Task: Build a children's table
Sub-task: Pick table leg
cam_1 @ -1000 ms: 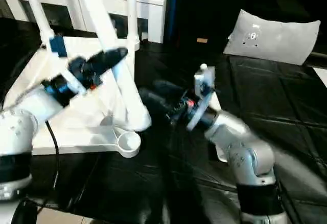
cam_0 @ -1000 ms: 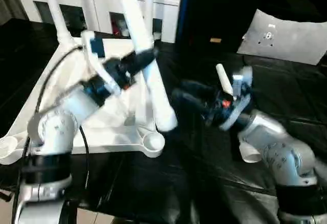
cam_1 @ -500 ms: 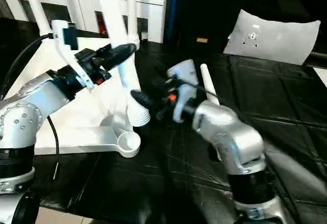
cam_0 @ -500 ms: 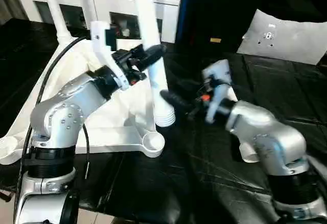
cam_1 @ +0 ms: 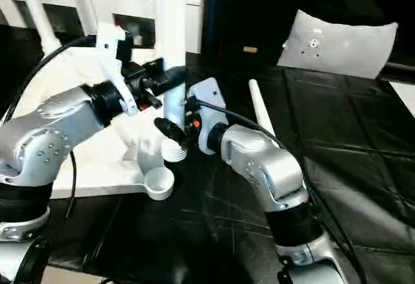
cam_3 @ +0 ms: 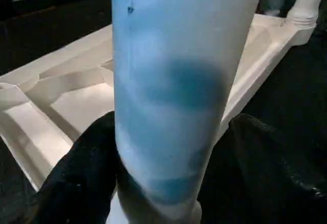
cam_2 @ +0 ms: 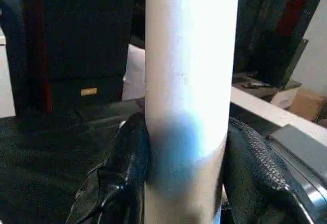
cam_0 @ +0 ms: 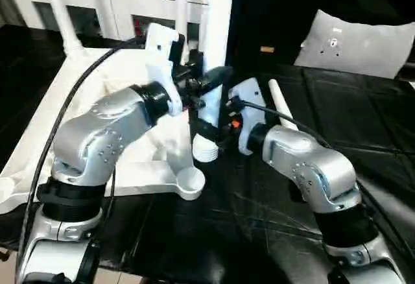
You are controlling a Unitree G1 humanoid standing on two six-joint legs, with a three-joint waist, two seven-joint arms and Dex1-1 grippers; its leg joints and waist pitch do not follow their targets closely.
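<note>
Table top (cam_0: 97, 102) lies upside down on the black counter (cam_0: 363, 135), ribbed underside up, empty corner socket (cam_0: 189, 181) nearest me. Held leg (cam_0: 214, 50) nearly upright, thick end (cam_0: 205, 149) just above the top's near edge beside that socket. My left fingers (cam_2: 120, 178) grip the leg mid-shaft; my right fingers (cam_3: 76, 183) flank it lower down, still open around it. Two legs (cam_0: 55, 8) already stand at the far corners. A loose leg (cam_0: 280, 102) lies on the counter by my right arm
</note>
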